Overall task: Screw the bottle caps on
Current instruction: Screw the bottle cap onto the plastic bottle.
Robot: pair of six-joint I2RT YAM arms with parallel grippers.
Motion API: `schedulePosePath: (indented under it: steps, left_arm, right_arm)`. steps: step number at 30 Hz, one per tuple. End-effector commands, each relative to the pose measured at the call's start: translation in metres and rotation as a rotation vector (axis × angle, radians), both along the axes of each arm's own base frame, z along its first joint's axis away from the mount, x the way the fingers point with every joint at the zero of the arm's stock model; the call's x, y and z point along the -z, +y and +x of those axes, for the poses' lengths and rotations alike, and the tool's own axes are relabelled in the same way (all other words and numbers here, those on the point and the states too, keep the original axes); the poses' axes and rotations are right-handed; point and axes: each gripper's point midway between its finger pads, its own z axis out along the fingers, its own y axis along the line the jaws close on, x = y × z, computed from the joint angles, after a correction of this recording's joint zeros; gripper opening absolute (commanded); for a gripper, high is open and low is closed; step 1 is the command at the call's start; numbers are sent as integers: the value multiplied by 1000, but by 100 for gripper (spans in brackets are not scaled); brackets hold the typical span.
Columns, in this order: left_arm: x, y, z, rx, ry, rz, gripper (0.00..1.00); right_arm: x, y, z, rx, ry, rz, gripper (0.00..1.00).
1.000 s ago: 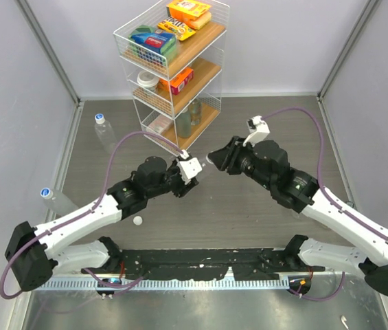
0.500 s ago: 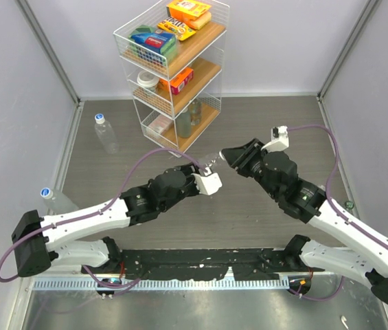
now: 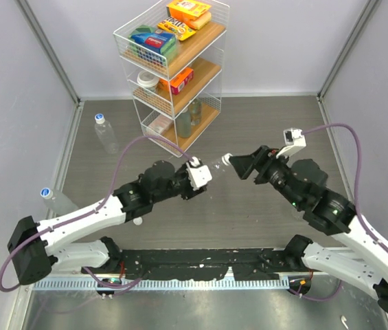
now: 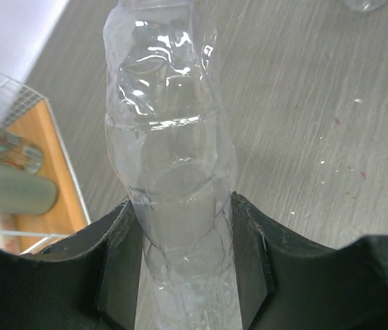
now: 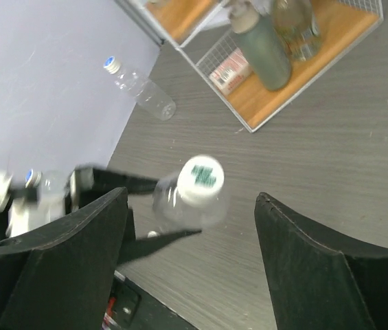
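A clear ribbed bottle (image 4: 169, 158) lies tilted between the pads of my left gripper (image 4: 180, 206), which is shut on its body. In the top view this bottle (image 3: 209, 168) points right, with a white cap (image 3: 226, 159) on its neck. That cap (image 5: 201, 177) carries a green mark and faces my right gripper (image 5: 190, 197), whose jaws stand wide open on either side without touching it. From above, the right gripper (image 3: 243, 165) sits just right of the cap. A loose white cap (image 5: 151, 234) lies on the table below.
A blue-capped bottle (image 3: 104, 133) stands by the left wall, and another (image 3: 56, 199) stands nearer the front. A wire rack (image 3: 173, 69) with wooden shelves and boxes stands at the back centre, close behind the held bottle. Grey walls enclose the table.
My right gripper has opened, let go of the cap and drawn back to the right. The left arm has shifted while keeping hold of the bottle.
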Motion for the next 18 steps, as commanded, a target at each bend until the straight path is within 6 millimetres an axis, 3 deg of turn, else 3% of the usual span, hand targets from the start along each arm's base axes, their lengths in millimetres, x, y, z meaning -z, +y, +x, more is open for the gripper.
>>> schedulePosePath:
  steps: [1,5,8,10,13,18]
  left_arm:
    - [-15,3,-16,183,168,-167,0]
    - [-15,18,-48,474,296,-197,0]
    - [-17,26,-70,613,374,-166,0]
    - [-14,33,-83,704,378,-120,0]
    - [-8,36,-77,702,385,-107,0]
    - [2,43,-75,727,417,-87,0]
  right_arm:
    - [-42,-7,-26,-173,-234,-172,77]
    - [-28,-9,-30,-314,-382,-474,84]
    - [-11,20,-67,-700,-557,-619,84]
    - [0,27,-84,-859,-669,-675,84]
    - [-9,27,-81,-864,-738,-715,87]
    - [6,32,-81,-1046,-817,-879,88]
